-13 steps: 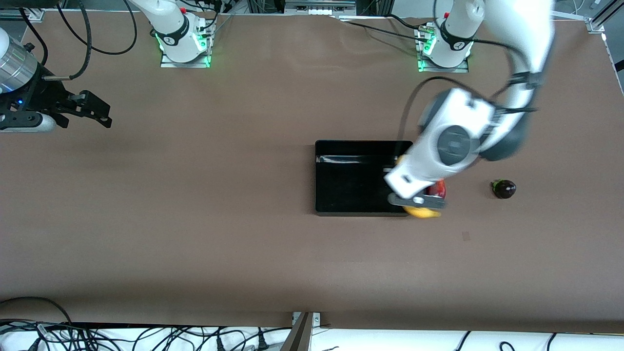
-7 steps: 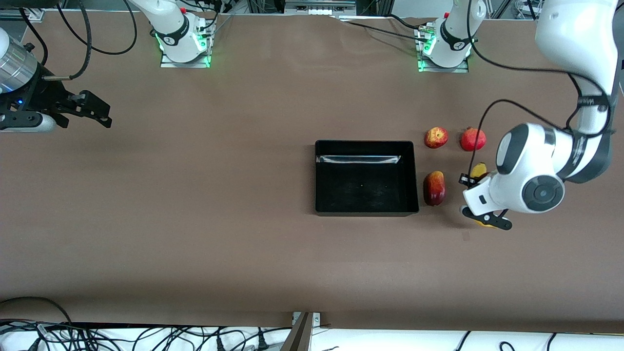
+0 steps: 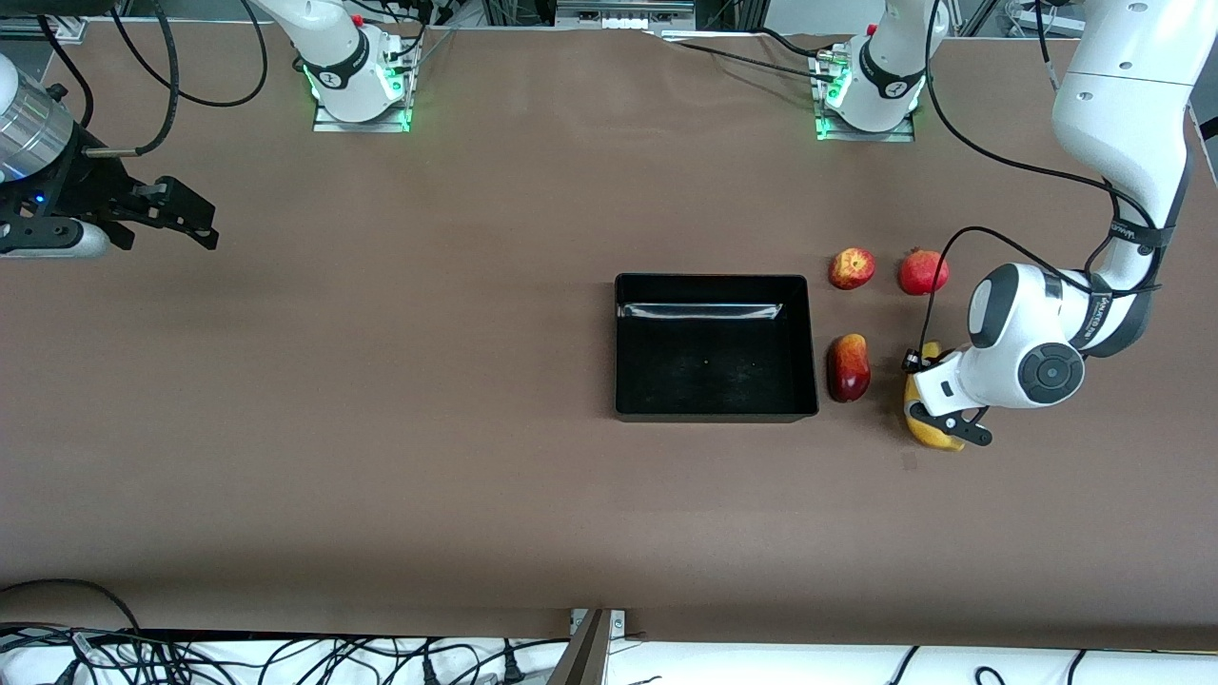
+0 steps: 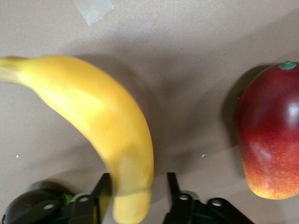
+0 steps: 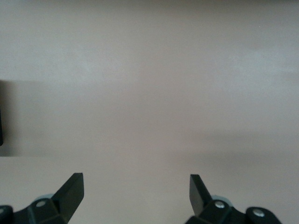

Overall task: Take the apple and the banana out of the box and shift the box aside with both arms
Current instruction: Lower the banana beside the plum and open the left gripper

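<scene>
The black box (image 3: 714, 285) lies mid-table, empty. The yellow banana (image 3: 925, 425) lies on the table toward the left arm's end. My left gripper (image 3: 931, 400) is low over it, open, its fingers on either side of the banana's end (image 4: 117, 140); one finger touches it and the other stands apart. The small red apple with yellow patches (image 3: 851, 268) lies beside the box's corner, farther from the front camera. My right gripper (image 3: 200, 221) waits open and empty (image 5: 135, 179) over bare table at the right arm's end.
A red mango (image 3: 848, 367) lies between box and banana, also in the left wrist view (image 4: 271, 135). A round red fruit (image 3: 923, 272) lies beside the apple. A dark round thing (image 4: 23, 207) shows by the left gripper. A tape patch (image 3: 910, 461) marks the table.
My left arm swung from over the box's edge toward its own end of the table and set down the banana it was carrying. The right arm has not moved.
</scene>
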